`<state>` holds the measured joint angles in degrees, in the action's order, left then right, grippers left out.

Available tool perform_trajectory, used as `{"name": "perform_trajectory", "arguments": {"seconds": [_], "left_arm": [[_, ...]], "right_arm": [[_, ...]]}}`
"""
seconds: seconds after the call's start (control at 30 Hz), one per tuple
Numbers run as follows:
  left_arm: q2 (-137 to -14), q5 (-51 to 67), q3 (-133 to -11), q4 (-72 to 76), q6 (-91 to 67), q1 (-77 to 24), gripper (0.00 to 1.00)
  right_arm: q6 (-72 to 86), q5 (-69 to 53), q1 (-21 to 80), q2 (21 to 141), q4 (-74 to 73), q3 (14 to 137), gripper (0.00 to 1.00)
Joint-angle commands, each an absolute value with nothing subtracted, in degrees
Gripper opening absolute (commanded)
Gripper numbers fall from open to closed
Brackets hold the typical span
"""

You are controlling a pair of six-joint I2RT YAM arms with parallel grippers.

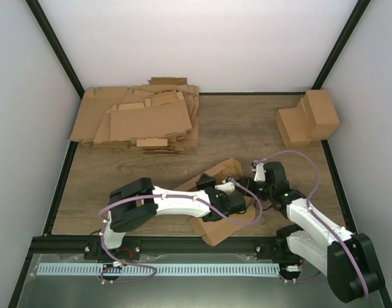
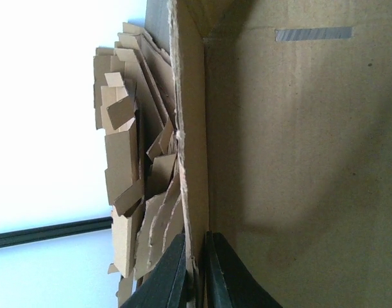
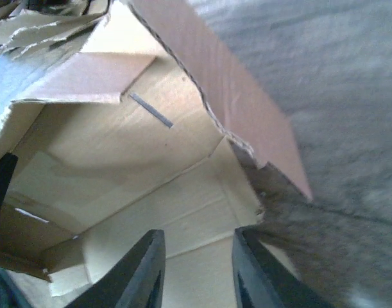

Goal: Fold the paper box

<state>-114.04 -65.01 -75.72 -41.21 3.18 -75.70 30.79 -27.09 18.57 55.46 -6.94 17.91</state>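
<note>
The paper box (image 1: 216,206) is a brown die-cut cardboard piece lying partly folded near the front middle of the table, under both grippers. My left gripper (image 1: 237,204) is shut on one raised wall of the paper box (image 2: 190,160), the wall's edge pinched between its two black fingers (image 2: 173,276). My right gripper (image 1: 252,186) is open just above the box's inside panel (image 3: 183,212), its fingers (image 3: 141,269) a small gap apart with nothing between them. A slot (image 3: 151,110) shows in a raised panel.
A thick heap of flat brown cardboard sheets (image 1: 141,119) lies at the back left and also shows in the left wrist view (image 2: 135,173). Folded brown cuboid boxes (image 1: 308,119) stand at the back right. White walls with black frame posts enclose the table.
</note>
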Motion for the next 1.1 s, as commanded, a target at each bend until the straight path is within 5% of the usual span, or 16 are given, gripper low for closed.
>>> {"name": "perform_trajectory", "arguments": {"seconds": [0.0, 0.7, 1.07], "left_arm": [[-113.05, -67.50, -75.07, -41.51, 2.94, -76.05, 0.09], [-109.62, -70.24, -75.23, -36.79, 10.19, -70.67, 0.12], [-112.35, -69.87, -77.08, -38.15, 8.28, -69.74, 0.11]], "right_arm": [[29.70, -19.16, 18.88, 51.88, -9.74, 20.91, 0.35], [37.65, -34.19, 18.90, 50.43, -3.35, 13.80, 0.46], [39.42, -39.17, 18.91, 64.21, 11.81, 11.20, 0.45]]}}
